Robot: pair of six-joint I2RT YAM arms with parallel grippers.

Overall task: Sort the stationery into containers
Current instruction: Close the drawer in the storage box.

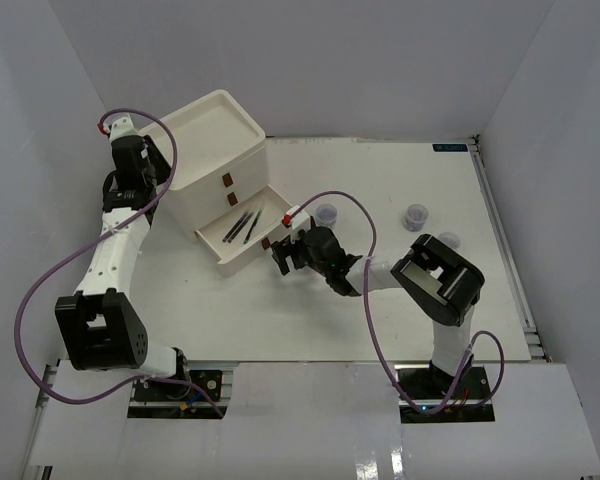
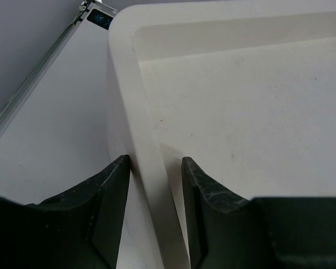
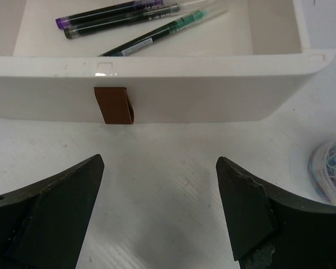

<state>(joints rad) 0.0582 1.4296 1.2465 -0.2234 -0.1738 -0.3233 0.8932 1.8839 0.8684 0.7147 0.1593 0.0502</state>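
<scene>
Two arms sit bolted at the near edge of the tabletop (image 1: 380, 320). Right gripper (image 3: 159, 161) is low at mid-tabletop. Its jaws are wide with nothing between them, and they face the front of the pulled-out bottom drawer (image 3: 213, 84). The brown handle (image 3: 115, 105) is a bit left of the jaw centreline, with bare tabletop between, so no contact.

Three pens (image 3: 145, 22) lie in that drawer, bunched and angled: one purple-capped, one dark, one green.

Jar (image 1: 325, 213) stands just past the right wrist, near the drawer's right end but apart from it, with bluish contents. Second jar (image 1: 415, 216) and third jar (image 1: 448, 241) stand further toward the right edge, apart from each other.

Unit (image 1: 215, 150) is toward the far-left corner, skewed to the tabletop edges. Its upper two drawers are shut.

Left gripper (image 2: 155, 161) is at the unit's left side. Its jaws are narrow and straddle the tray rim (image 2: 148, 129), one finger outside the wall and one inside the tray. A sliver of gap shows on the inner side, so it's not clamped.
</scene>
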